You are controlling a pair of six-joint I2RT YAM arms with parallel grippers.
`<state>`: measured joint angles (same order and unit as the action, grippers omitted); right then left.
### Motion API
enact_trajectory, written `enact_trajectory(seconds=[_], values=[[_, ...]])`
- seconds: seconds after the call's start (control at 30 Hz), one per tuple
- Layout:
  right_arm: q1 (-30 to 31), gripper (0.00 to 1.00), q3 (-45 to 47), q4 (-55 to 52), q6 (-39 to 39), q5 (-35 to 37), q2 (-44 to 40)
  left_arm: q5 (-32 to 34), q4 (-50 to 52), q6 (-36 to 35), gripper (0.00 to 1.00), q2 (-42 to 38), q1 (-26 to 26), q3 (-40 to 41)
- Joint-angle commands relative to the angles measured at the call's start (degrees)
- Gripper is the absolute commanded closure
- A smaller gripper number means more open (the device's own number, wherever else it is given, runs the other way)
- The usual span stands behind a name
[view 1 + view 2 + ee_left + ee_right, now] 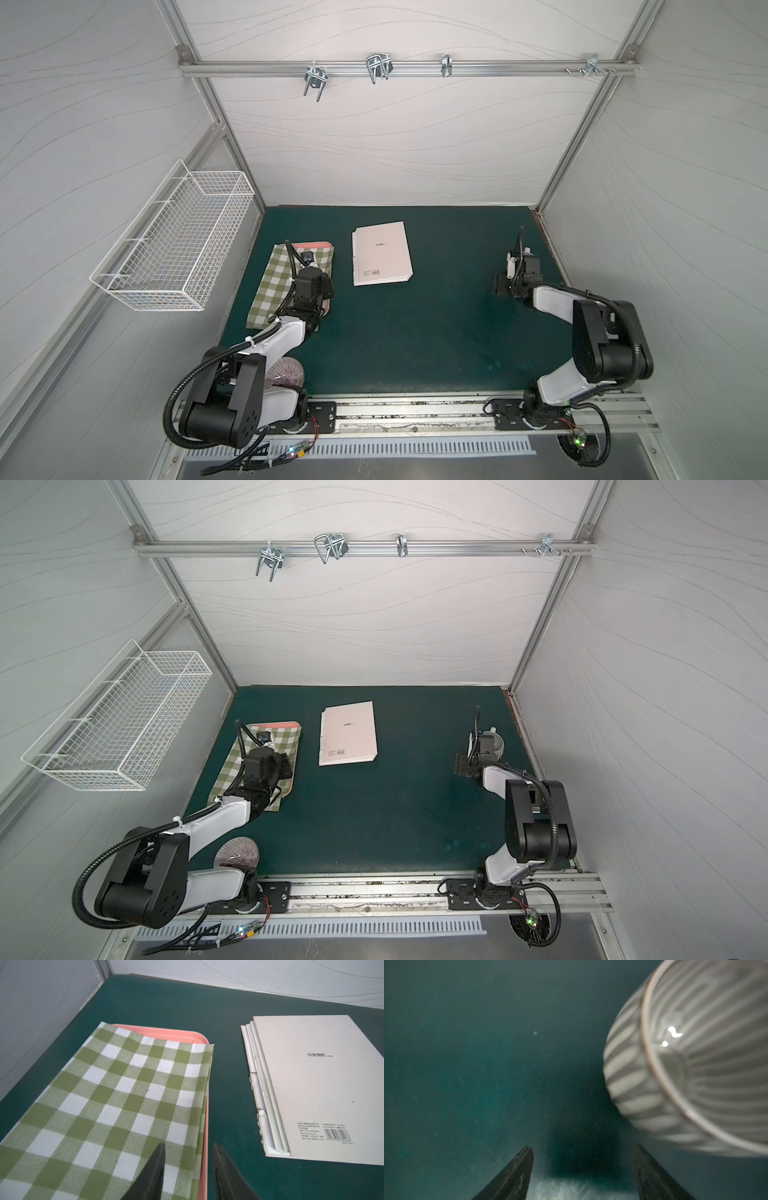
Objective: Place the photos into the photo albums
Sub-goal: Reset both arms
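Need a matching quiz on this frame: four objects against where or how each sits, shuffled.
1 photo album
2 checked cloth
3 wire basket
4 grey striped bowl

a wall-mounted
b beside the right gripper
c closed, on the green mat
d lying over a pink tray

Pairs: 1-c, 2-d, 3-a, 4-b

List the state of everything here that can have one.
photo album: closed, lying flat, barcode side up.
checked cloth: folded, lying on the pink tray.
left gripper: jaws open, empty.
right gripper: jaws open, empty.
striped bowl: empty.
wire basket: empty.
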<state>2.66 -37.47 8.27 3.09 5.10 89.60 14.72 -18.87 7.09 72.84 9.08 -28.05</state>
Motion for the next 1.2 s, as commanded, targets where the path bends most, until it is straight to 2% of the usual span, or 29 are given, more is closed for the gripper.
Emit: enact_trajectory(seconds=[0.0,0.07,0.13,0.17,0.2,0.23,0.33,0.63,0.83,0.93,1.17], values=[[-1.0,0.23,3.6,20.6,-1.1,-8.2,-1.8,-3.1,-3.4,-6.1,0.59,-0.7,-0.8,-1.9],[-0.9,0.22,10.1,34.1,-3.1,-12.7,-0.3,-6.5,-9.5,-6.4,0.6,0.8,-2.4,0.7],[-1.0,0.21,13.8,43.0,-3.3,-15.1,1.6,-11.1,-11.0,-4.9,0.61,2.3,-5.0,1.8],[-1.1,0.21,13.1,39.4,-3.3,-14.5,0.6,-12.7,-12.3,-4.6,0.61,3.4,-5.8,2.4],[-0.6,0.2,11.7,36.4,-2.6,-10.9,0.3,-15.0,-14.4,-4.7,0.61,5.1,-6.7,2.8],[0.8,0.01,12.0,38.6,-3.1,-8.1,1.1,-17.4,-13.2,-4.9,0.61,6.3,-7.4,1.7],[2.2,0.01,11.7,36.6,-4.2,-5.1,0.5,-22.3,-8.2,-6.8,0.6,8.8,-7.6,-2.3],[2.1,0.01,11.8,37.2,-4.2,-5.2,0.7,-20.1,-8.6,-5.9,0.58,7.7,-7.6,-1.6],[1.8,0.01,11.5,37.1,-4.0,-6.0,1.0,-17.0,-18.4,-6.0,0.56,1.8,-6.1,6.7],[0.4,0.01,11.6,37.6,-3.3,-9.2,1.2,-17.0,-16.1,-5.9,0.56,2.3,-6.1,5.2],[0.4,0.01,11.8,37.4,-3.4,-9.2,0.7,-15.9,-15.8,-5.7,0.56,0.6,-6.1,5.6]])
